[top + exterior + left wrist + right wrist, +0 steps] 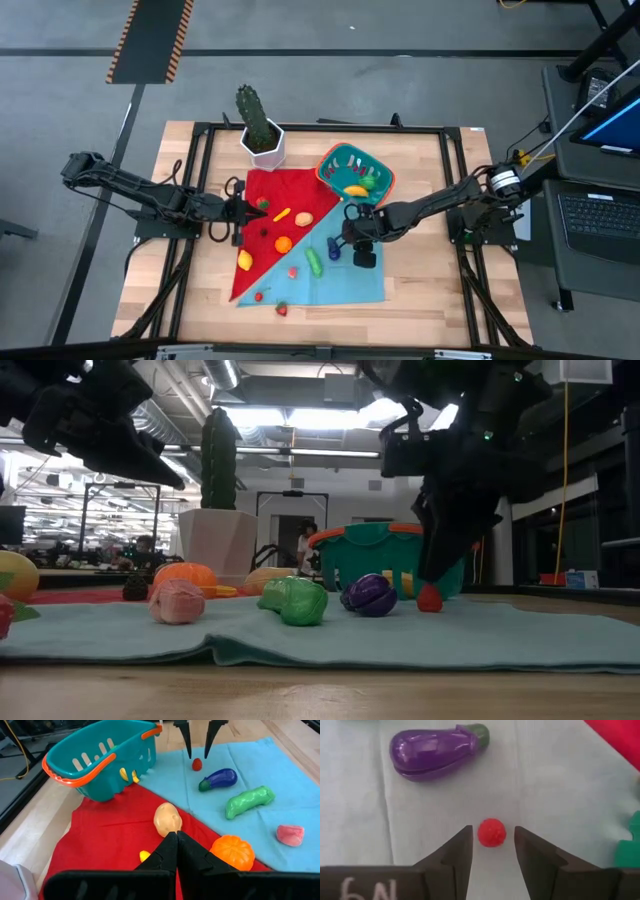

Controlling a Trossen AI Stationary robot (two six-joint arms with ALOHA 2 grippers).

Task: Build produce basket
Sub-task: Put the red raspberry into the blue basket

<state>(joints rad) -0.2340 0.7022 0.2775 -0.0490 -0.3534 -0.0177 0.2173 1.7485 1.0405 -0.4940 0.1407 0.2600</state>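
Right wrist view | right claw point(492, 845) part-open, straddling bumpy round red berry point(492, 832), not gripping | left claw point(177, 851) shut, empty

A wooden table point(420, 290) carries a red cloth point(270, 200) at center, a teal cloth point(350, 280) toward 5 o'clock, and a white cactus pot point(265, 148) at 11 o'clock.

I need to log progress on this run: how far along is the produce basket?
Partly filled. The teal basket already holds a few pieces, yellow and green among them. In hand: the right end effector straddles a red berry on the blue cloth, fingers open, not gripping. Left: eggplant, cucumber, orange and others. The left end effector waits shut.
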